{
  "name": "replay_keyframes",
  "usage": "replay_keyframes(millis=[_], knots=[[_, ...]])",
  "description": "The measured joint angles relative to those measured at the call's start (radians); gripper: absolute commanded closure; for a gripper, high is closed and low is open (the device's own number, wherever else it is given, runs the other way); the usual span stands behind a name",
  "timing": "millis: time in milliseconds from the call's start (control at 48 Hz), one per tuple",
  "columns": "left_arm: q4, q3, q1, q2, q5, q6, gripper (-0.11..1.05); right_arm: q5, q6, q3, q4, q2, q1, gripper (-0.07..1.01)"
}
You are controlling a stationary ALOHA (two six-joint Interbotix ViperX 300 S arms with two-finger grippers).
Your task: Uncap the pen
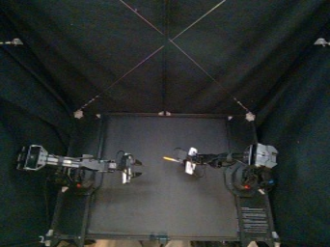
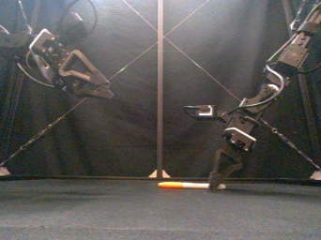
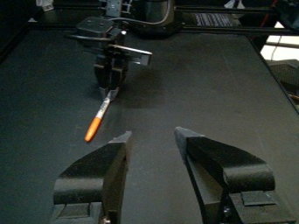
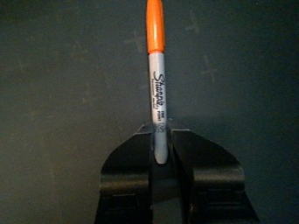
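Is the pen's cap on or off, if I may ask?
On: the orange cap sits on the pen in the right gripper.

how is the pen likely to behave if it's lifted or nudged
The pen looks stiff and light: a slim, straight barrel. Being round and smooth, it may roll if nudged. The right gripper closes on the end away from its orange cap, so it could pivot or slip.
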Motion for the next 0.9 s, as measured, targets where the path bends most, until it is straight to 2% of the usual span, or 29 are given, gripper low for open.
replay_keyframes(millis=[146,312,438,625,896], knots=[[-0.014,0.0,0.006,0.0,-0.017,0.0,0.13,0.002,-0.006,-0.02,-0.008,-0.064,0.032,0.49],[-0.02,-0.002,0.009,0.002,-0.048,-0.0046,0.13,0.0,-0.009,-0.064,-0.029,-0.149,0.091,0.49],[-0.023,-0.006,0.009,0.002,-0.06,-0.0031,0.13,0.0,-0.011,-0.098,-0.051,-0.186,0.127,0.49],[-0.026,-0.011,0.009,0.003,-0.066,-0.0031,0.13,0.0,-0.009,-0.143,-0.074,-0.193,0.16,0.49],[-0.035,-0.04,0.011,0.048,-0.066,-0.0031,0.13,0.0,-0.009,-0.187,-0.095,-0.193,0.178,0.49]])
